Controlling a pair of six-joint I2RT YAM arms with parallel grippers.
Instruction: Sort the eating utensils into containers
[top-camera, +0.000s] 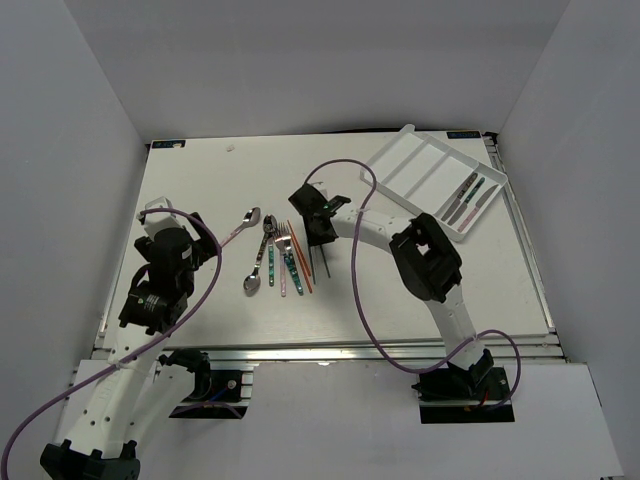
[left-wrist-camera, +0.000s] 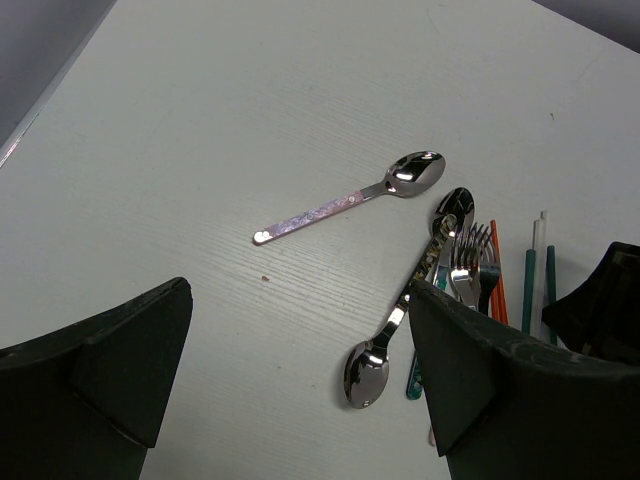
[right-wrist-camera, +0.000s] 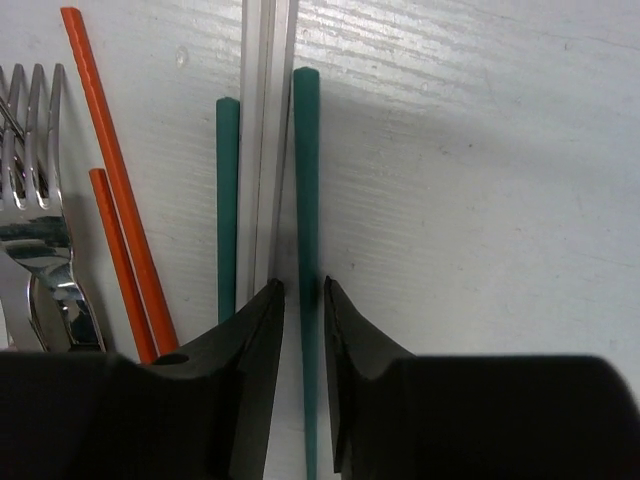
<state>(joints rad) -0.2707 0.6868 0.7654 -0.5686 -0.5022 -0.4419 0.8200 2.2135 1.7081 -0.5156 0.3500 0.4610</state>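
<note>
One worktop (top-camera: 200, 180) bore a tray (top-camera: 400, 160) at far right, three knives (top-camera: 465, 197) in its outermost compartment. Our left claw (left-wrist-camera: 300, 300) hung released near the spoons (left-wrist-camera: 415, 172). Our right claw (right-wrist-camera: 303, 290) was closing on a teal chopstick (right-wrist-camera: 306, 150) lying mid-worktop.

Top cam: above + behind my bases, looks down, wide, whole table (top-camera: 200, 190) in frame. Left wrist cam: mid height, tilted down, my left fingers (left-wrist-camera: 100, 370) along the bottom. Right wrist cam: v close, nearly straight down. All 3 share the utensil pile (top-camera: 279, 258): center up top, right edge in left wrist, mostly chopsticks (right-wrist-camera: 305, 180) in right wrist.
</note>
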